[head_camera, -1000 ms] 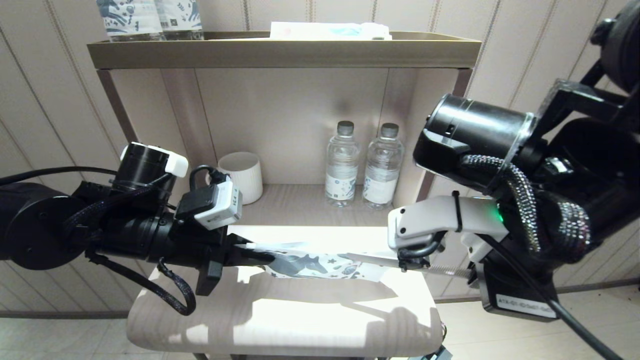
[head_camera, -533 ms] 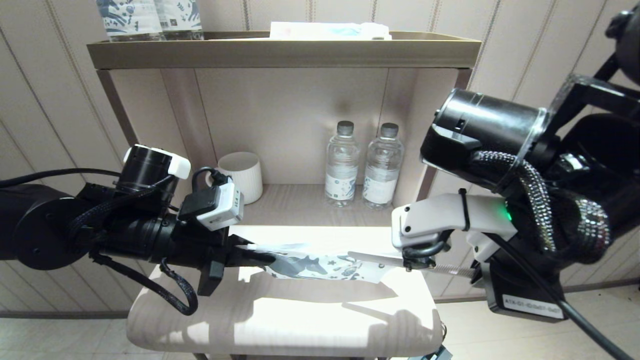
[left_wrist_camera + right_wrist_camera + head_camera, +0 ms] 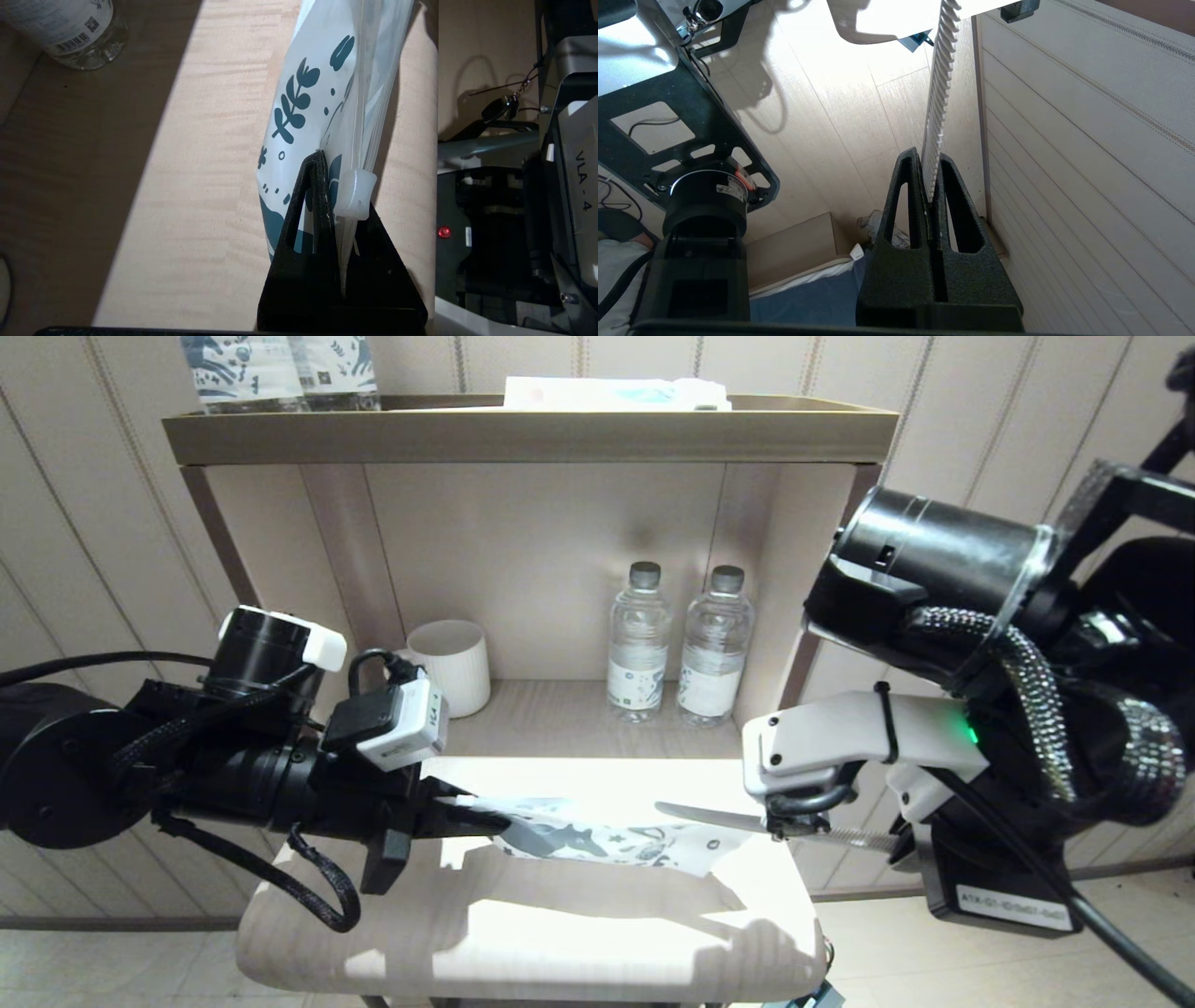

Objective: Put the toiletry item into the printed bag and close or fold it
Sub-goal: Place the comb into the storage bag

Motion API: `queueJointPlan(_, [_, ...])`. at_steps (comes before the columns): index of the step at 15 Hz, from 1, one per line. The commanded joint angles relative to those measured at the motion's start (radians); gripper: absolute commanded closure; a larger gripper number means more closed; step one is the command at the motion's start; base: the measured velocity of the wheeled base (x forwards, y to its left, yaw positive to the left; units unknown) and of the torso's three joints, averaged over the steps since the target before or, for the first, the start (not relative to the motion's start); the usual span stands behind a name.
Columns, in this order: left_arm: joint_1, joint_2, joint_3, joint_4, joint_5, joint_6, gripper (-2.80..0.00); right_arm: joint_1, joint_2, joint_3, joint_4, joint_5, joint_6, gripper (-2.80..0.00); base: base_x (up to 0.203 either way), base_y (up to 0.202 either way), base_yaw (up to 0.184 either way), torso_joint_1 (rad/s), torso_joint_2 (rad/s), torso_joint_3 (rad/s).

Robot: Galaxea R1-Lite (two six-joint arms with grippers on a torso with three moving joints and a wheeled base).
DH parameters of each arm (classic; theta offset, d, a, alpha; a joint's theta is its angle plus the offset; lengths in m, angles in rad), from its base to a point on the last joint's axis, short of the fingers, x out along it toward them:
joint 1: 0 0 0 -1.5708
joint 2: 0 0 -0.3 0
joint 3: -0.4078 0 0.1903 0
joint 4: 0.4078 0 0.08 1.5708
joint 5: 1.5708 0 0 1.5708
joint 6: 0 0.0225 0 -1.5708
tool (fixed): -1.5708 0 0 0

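Overhead, bottles stand inside the shelf alcove.

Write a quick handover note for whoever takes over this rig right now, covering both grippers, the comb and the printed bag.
Left gripper: shut on the flat white pouch printed with a dark teal horse, pinching one end by its slider and holding it above the pale wooden table.
Right gripper: shut on the slim white plastic comb, held level, tip at the pouch's far end.
Done: both items picked up and lined up.
Left: whether the tip is inside is unclear; slide the comb fully in, then close or fold the pouch.
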Motion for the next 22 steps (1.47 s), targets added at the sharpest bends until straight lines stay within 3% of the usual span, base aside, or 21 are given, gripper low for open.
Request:
queueJointPlan(1, [-0.004,-0.017,0.006,0.0,-0.005,0.005,0.0,0.0,-0.001,0.0,0.009,-0.002,-0.003,0.0,0.0,0.0,0.0,0.0,0.0,0.0])
queueJointPlan(15, [-0.031,-0.053,0.025,-0.001,-0.003,0.008,0.0,0.008,0.043,0.0,-0.012,-0.007,0.008,0.0,0.0,0.0,0.0,0.0,0.0,0.0])
queueJointPlan(22, [-0.032,-0.094,0.029,0.0,-0.032,0.006,0.0,0.017,0.033,0.001,-0.077,-0.092,0.033,0.0,0.0,0.0,0.0,0.0,0.0,0.0])
